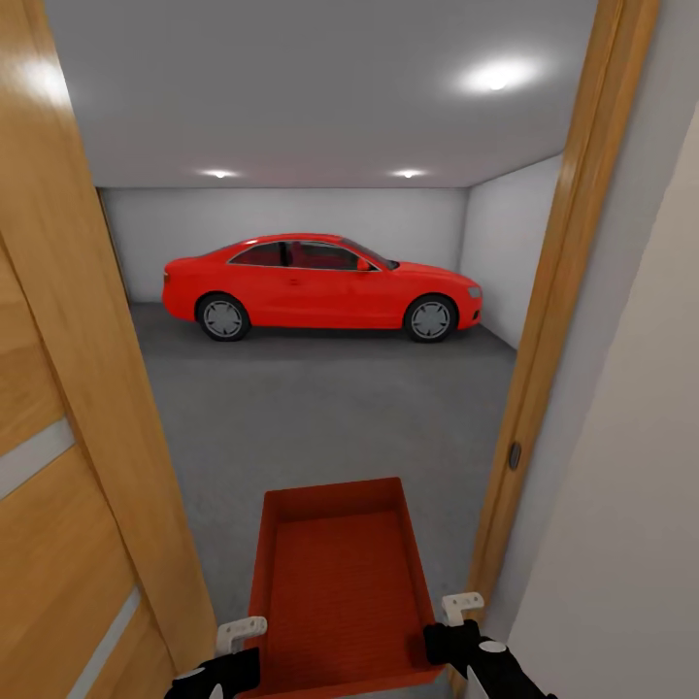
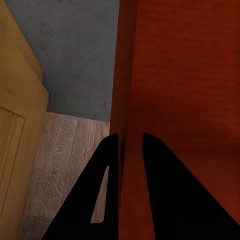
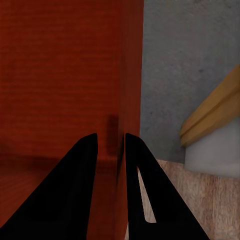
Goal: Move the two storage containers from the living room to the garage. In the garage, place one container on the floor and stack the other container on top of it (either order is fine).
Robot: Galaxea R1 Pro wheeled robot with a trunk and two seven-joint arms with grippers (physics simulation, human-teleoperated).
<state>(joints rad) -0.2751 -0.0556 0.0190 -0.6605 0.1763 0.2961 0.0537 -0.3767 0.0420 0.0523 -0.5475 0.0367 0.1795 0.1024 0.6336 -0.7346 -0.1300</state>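
The garage (image 1: 291,209) is seen through a wooden door frame (image 1: 553,320), a red car (image 1: 320,283) parked across its grey floor (image 1: 320,408). One storage container (image 1: 338,582) is held at the threshold, apparently empty, its side walls pinched by the left gripper (image 2: 131,142) and right gripper (image 3: 111,137).

We lose the storage container's (image 1: 340,582) near edge, both arms and the open door (image 1: 58,466) at the head-view frame edges.
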